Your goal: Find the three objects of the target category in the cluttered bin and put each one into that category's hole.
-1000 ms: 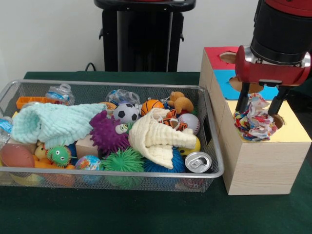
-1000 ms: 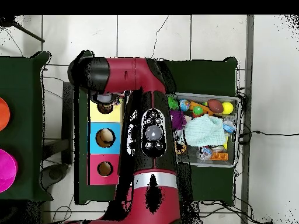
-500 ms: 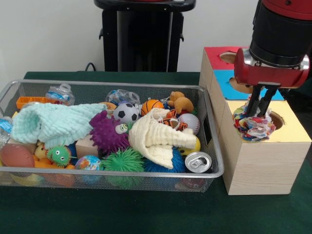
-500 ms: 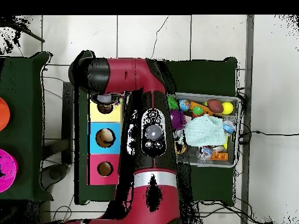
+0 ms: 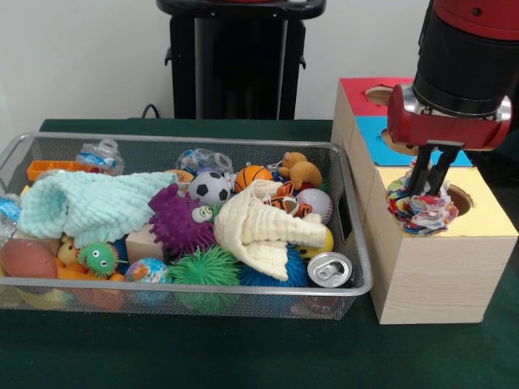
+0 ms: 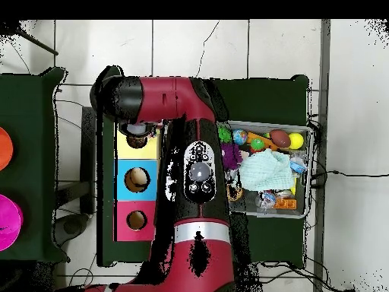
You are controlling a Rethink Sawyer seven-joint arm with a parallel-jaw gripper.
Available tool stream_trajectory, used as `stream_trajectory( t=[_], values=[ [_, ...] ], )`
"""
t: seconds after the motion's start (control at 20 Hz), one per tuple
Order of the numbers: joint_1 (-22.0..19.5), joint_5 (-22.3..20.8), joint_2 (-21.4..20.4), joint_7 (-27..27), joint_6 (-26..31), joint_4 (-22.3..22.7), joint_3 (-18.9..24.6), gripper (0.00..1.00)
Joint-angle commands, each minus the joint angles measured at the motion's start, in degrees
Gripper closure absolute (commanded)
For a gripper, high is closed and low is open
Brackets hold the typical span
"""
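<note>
A crumpled multicoloured cloth lies bunched on the yellow top of the wooden box, at the rim of its hole. My gripper stands straight above it, fingers shut together with their tips sunk into the cloth. Whether they pinch any fabric is hidden. In the wire bin lie a mint cloth at the left and a cream cloth in the middle. In the overhead view the arm covers the gripper over the yellow section.
The box also has a blue section and a red section, each with a hole. The bin holds several balls, spiky toys, a soccer ball, a can and plastic bottles. The bin lies beside the arm.
The fingers, spread wide around the colourful cloth a second ago, have shut together. The cloth has sunk lower and flatter onto the yellow top.
</note>
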Motion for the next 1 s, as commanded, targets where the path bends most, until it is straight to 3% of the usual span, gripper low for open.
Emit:
stream_trajectory(
  t=[0.05, 0.6, 1.0],
  values=[
    [-1.4, -0.9, 1.7, 2.4, -2.3, 3.5, 2.9, 1.00],
    [1.1, 2.8, -2.0, 9.4, -4.0, 11.1, 2.2, 1.00],
    [3.5, 5.0, -3.0, 13.1, -3.6, 12.6, 1.0, 1.00]
  ],
)
